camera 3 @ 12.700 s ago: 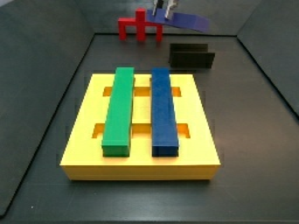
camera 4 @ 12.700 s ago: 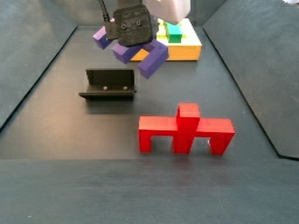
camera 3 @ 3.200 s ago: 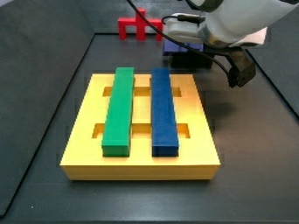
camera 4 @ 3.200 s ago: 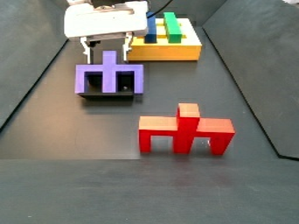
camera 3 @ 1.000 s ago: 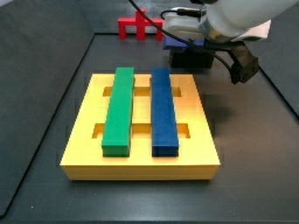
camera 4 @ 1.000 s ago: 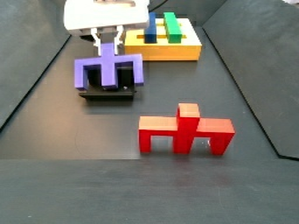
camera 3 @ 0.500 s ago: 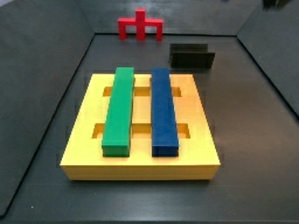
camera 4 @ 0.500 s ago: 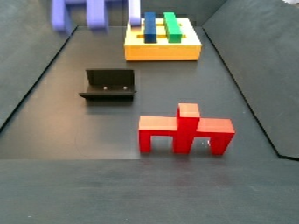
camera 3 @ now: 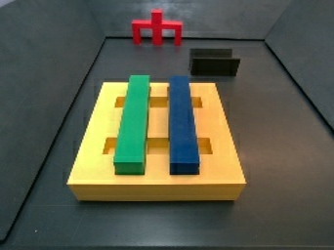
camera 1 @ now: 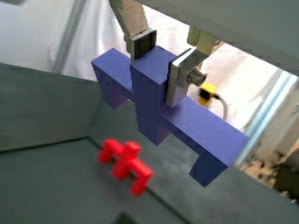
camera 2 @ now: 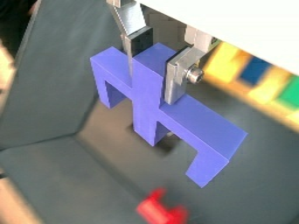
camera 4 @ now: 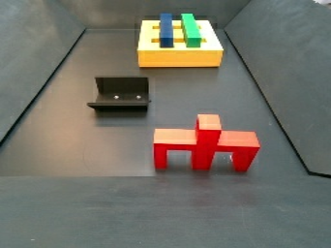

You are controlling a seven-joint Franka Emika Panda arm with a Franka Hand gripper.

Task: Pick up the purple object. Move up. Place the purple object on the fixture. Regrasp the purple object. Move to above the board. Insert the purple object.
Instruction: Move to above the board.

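Observation:
My gripper [camera 1: 162, 54] is shut on the purple object [camera 1: 158, 109], a flat forked piece; both wrist views show its centre stem clamped between the silver fingers [camera 2: 179, 72], high above the floor. The purple object [camera 2: 152, 109] hangs below the fingers. Neither the gripper nor the purple object shows in the side views. The yellow board [camera 3: 92, 156] carries a green bar [camera 3: 132, 121] and a blue bar [camera 3: 183, 122]. The board [camera 4: 181, 53] also shows at the far end. The dark fixture [camera 3: 216, 63] stands empty behind the board and shows again in a side view [camera 4: 120, 95].
A red forked piece [camera 4: 204, 145] stands on the floor near the fixture; it shows too in a side view [camera 3: 156, 29] and in both wrist views [camera 1: 124, 160] [camera 2: 162, 210]. Grey walls enclose the floor.
The gripper has lifted the purple object off the fixture and risen out of both side views. The fixture now stands empty.

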